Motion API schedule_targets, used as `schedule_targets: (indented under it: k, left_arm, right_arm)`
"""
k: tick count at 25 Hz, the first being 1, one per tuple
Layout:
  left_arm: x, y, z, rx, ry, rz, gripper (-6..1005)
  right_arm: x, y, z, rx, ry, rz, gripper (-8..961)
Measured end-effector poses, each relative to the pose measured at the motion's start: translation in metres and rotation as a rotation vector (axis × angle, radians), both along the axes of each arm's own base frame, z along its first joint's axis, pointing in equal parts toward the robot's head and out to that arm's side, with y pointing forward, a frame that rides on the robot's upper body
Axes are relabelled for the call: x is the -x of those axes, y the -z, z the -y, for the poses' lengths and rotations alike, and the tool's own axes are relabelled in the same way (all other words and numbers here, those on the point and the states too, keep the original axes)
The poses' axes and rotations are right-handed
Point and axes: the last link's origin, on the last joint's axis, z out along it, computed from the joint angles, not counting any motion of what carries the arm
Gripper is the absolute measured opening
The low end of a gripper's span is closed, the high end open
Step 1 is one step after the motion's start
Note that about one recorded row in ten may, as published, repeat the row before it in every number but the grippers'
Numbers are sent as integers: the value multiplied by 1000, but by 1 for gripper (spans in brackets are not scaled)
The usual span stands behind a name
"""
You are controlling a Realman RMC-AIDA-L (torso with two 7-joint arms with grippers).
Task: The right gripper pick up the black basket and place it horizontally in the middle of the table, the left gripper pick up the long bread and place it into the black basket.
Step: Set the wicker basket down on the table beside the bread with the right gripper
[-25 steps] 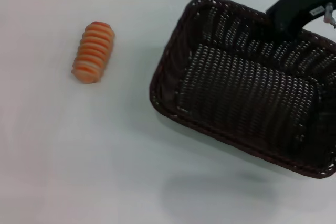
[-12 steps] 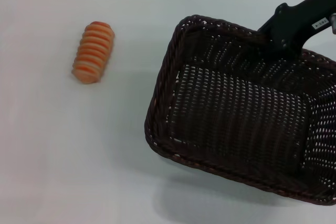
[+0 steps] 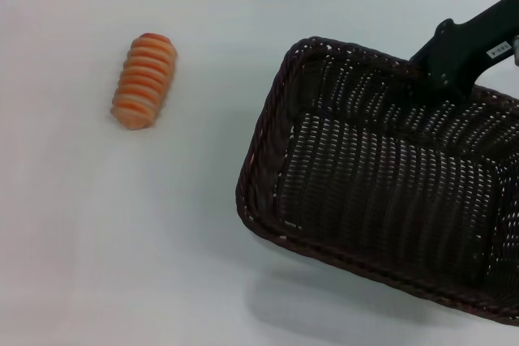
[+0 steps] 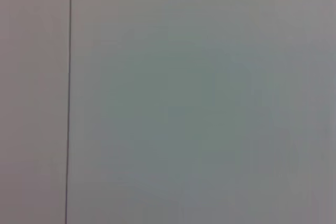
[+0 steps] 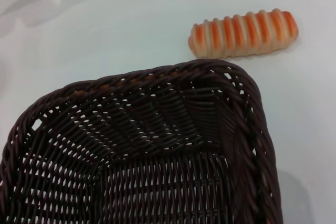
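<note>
The worktop (image 3: 97,241) is plain white and fills the head view, w/ a pale wall behind its far edge. On the robot's right half, the black basket (image 3: 389,192) is held off the surface – tilted, its near-right corner lowest, a soft shadow on the worktop just below the near edge. Its long axis runs diagonally from near the middle out toward the right edge of view; part of it is cut off there. Open weave sides, braided rim; nothing lies inside. The right wrist view shows the same basket (image 5: 152,156) from over the rim, interior bare.

The right gripper (image 3: 451,61) reaches in from the upper right and meets the far rim of the basket; the fingers are clamped on that rim, since the basket hangs from it.

The long bread (image 3: 144,80) lies on the worktop at the left – well apart from the basket, ribbed orange-tan, one end pointing away from the robot. In the right wrist view it (image 5: 243,33) sits beyond the basket's corner.

Left gripper isn't visible; the left wrist view shows only a blank pale surface w/ one thin dark line.
</note>
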Motion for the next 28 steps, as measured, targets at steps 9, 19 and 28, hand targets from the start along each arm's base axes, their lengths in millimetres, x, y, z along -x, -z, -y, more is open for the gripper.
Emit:
schedule_targets:
  k: [9,19,28]
  left_arm:
    - [-1,-5,-3,-14,6,-2,859]
    - [-2,-4,-7,-10,9,-8,858]
    - [-3,-4,-10,-8,13,-6,858]
  right_arm:
    - [-3,5,-3,-25,-9,18,144]
    - [3,8,-10,-60,-40,34,143]
    - [15,11,-24,-119,-124,59,144]
